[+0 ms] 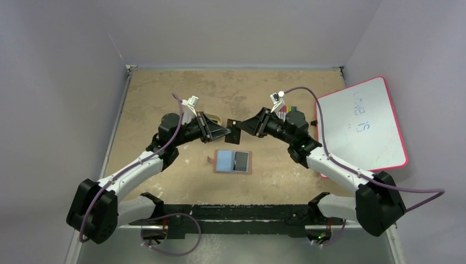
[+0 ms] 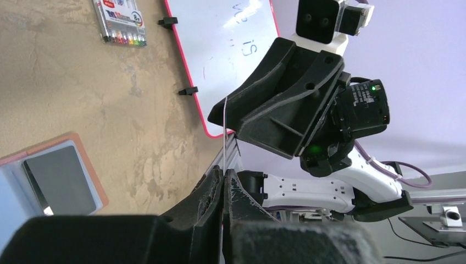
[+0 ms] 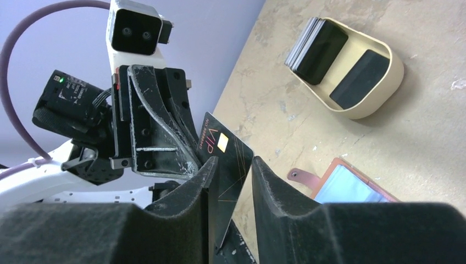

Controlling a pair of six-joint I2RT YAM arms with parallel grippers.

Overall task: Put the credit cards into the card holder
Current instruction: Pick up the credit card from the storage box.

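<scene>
My left gripper (image 1: 224, 131) is shut on a black credit card (image 1: 235, 134) and holds it roughly flat in the air above the table. In the left wrist view the card (image 2: 225, 132) shows edge-on between the closed tips (image 2: 225, 171). My right gripper (image 1: 245, 126) faces it with its jaws apart around the card's other end (image 3: 226, 147); the card lies against one finger with a gap to the other (image 3: 233, 164). The brown card holder (image 1: 250, 163) lies open below, blue-grey inside, with one dark card (image 1: 240, 160) in its right pocket.
A tan oval tray (image 3: 384, 82) holds a stack of dark cards (image 3: 319, 47) and another dark card (image 3: 360, 77). A red-rimmed whiteboard (image 1: 362, 124) lies at the right, with a marker pack (image 2: 121, 25) beside it.
</scene>
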